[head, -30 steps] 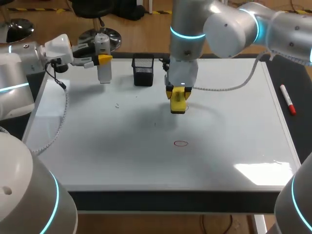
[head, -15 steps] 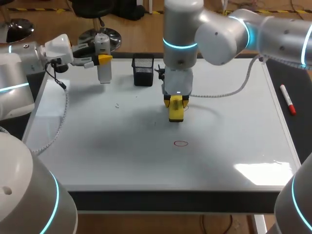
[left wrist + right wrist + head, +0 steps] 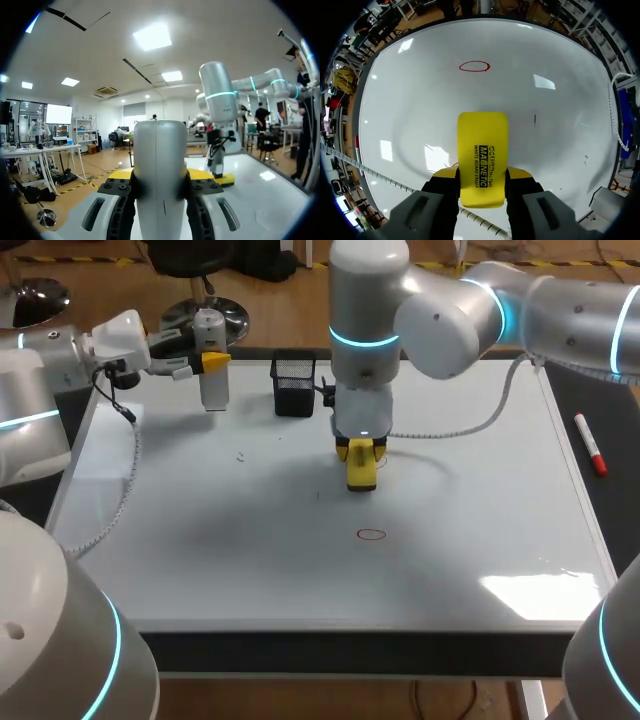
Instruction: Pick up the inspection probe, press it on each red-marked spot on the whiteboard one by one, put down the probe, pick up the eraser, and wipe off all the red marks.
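Note:
My left gripper [image 3: 212,361] is shut on the pale grey inspection probe [image 3: 211,368], held upright above the whiteboard's far left corner. In the left wrist view the probe [image 3: 161,165] stands between the yellow fingertips and hides what lies ahead. My right gripper [image 3: 361,448] points straight down at mid-board, shut on the yellow eraser [image 3: 362,470]. In the right wrist view the eraser [image 3: 483,155] juts out from the gripper [image 3: 482,176] low over the whiteboard [image 3: 560,130]. One red oval mark [image 3: 371,534] lies nearer the front edge, ahead of the eraser [image 3: 475,66].
A black mesh pen holder [image 3: 294,386] stands at the whiteboard's [image 3: 470,540] far edge, just left of the right arm. A red-capped marker [image 3: 590,445] lies on the dark strip past the board's right side. A few tiny dark specks [image 3: 240,456] dot the left part.
The right arm has lowered the eraser slightly towards the whiteboard, with hardly any sideways movement. The left arm and probe have not moved.

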{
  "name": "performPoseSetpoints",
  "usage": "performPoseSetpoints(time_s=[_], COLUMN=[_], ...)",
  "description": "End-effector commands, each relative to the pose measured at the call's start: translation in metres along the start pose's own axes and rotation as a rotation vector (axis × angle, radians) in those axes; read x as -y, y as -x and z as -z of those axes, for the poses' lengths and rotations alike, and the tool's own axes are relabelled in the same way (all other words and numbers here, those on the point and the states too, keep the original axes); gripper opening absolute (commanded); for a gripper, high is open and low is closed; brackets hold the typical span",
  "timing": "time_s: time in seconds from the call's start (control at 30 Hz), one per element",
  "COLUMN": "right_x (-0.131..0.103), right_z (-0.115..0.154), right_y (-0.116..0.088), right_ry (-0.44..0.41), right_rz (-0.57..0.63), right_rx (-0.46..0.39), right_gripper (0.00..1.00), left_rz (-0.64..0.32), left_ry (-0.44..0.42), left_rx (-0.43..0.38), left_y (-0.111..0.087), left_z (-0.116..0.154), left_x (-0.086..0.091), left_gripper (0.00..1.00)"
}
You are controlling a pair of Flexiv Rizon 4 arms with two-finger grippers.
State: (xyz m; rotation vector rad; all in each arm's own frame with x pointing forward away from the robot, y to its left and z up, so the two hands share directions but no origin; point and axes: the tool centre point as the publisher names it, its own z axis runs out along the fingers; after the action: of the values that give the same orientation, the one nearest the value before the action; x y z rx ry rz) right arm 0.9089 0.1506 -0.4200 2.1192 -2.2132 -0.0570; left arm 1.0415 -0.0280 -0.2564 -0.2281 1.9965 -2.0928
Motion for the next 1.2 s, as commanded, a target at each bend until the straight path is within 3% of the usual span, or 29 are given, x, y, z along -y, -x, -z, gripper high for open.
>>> performPoseSetpoints(time_s=[0.03,0.7,1.2], right_x=[-0.001,-0.001,-0.001], right_z=[-0.003,-0.015,-0.025], right_y=[-0.003,-0.011,-0.032], right_ry=[-0.006,-0.02,0.0], right_rz=[-0.001,-0.012,-0.04], right_rx=[0.003,0.002,-0.008], right_gripper=[0.0,0.0,0.0], left_rz=[-0.002,-0.002,-0.002], left_ry=[0.0,0.0,0.0], left_rx=[0.003,0.003,0.003], left_y=[-0.001,-0.001,-0.001], left_z=[-0.001,-0.001,-0.001], left_x=[0.001,0.001,0.001], left_gripper=[0.0,0.0,0.0])
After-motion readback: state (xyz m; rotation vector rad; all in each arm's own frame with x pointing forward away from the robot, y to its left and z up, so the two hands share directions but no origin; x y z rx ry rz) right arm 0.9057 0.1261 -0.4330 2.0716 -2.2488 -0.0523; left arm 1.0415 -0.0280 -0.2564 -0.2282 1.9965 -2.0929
